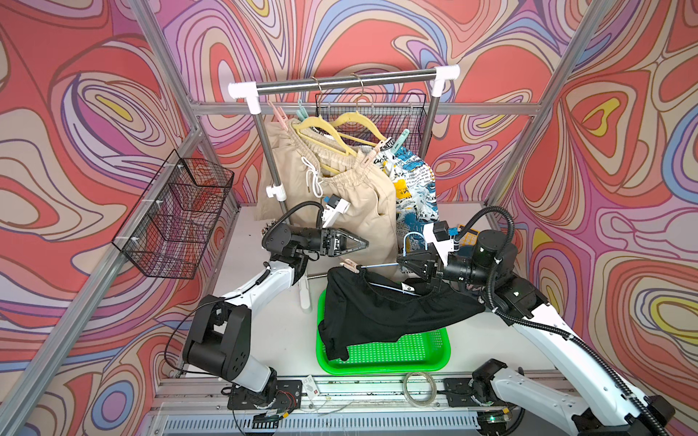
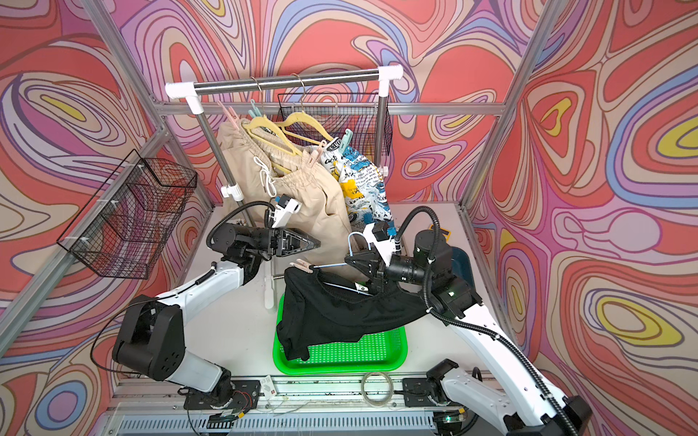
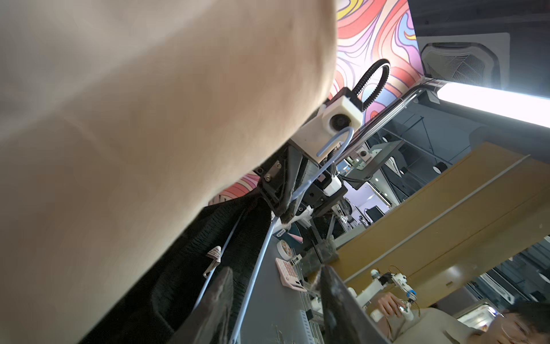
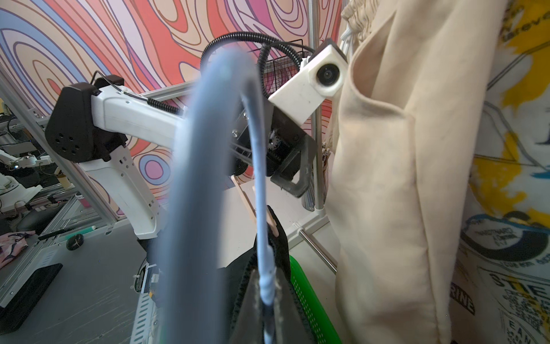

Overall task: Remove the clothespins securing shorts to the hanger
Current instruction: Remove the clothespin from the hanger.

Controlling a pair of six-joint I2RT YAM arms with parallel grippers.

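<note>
The black shorts (image 1: 377,313) hang from a pale blue wire hanger (image 1: 377,267) over the green basket (image 1: 415,355). My right gripper (image 1: 402,262) is shut on the hanger's wire near its hook, seen close up in the right wrist view (image 4: 269,277). A pale pink clothespin (image 1: 349,265) pins the waistband at the hanger's left end. My left gripper (image 1: 362,244) hovers just above and left of that clothespin, open and empty; in its wrist view (image 3: 275,269) the hanger wire (image 3: 262,256) runs beyond the parted fingers. Beige shorts (image 1: 340,196) and printed shorts (image 1: 415,188) hang on yellow hangers (image 1: 317,128).
The rack's bar (image 1: 340,83) crosses the back, with pink (image 1: 275,110) and mint (image 1: 400,137) clothespins on the hung shorts. A black wire basket (image 1: 177,219) is fixed to the left frame, another (image 1: 377,113) behind the rack. A cable coil (image 1: 419,389) lies at the front edge.
</note>
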